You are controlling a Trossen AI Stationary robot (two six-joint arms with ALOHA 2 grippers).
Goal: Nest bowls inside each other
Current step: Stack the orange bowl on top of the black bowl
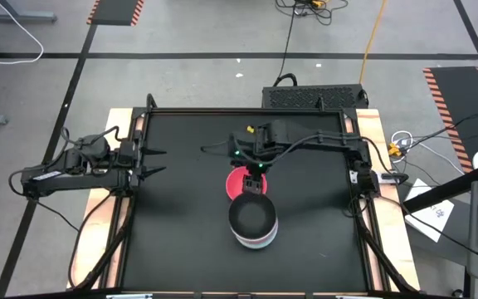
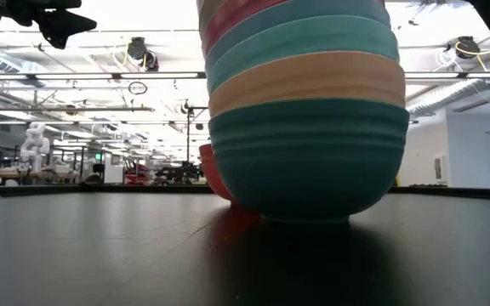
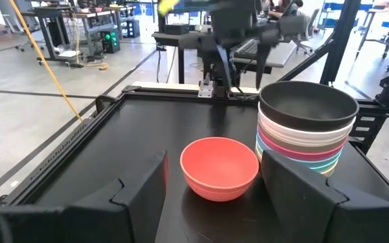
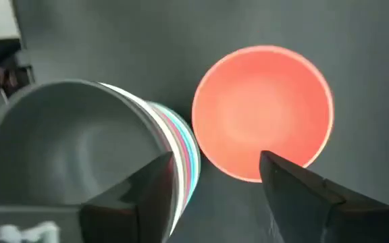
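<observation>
A stack of nested bowls (image 1: pixel 252 224) with a black bowl on top stands on its teal bottom bowl (image 2: pixel 304 170) near the middle of the black table. A single red bowl (image 1: pixel 239 183) rests upright on the table just beyond the stack; it also shows in the left wrist view (image 3: pixel 219 167) and the right wrist view (image 4: pixel 262 111). My right gripper (image 1: pixel 256 181) hangs open above the table, over the red bowl's rim nearest the stack (image 4: pixel 80 148), one finger (image 4: pixel 302 189) over that rim. My left gripper (image 1: pixel 154 162) is open and empty at the table's left edge.
The table has a raised frame (image 1: pixel 363 191) around its black top. Bare tabletop lies to the left and right of the bowls. Cables and a black box (image 1: pixel 314 95) lie beyond the far edge.
</observation>
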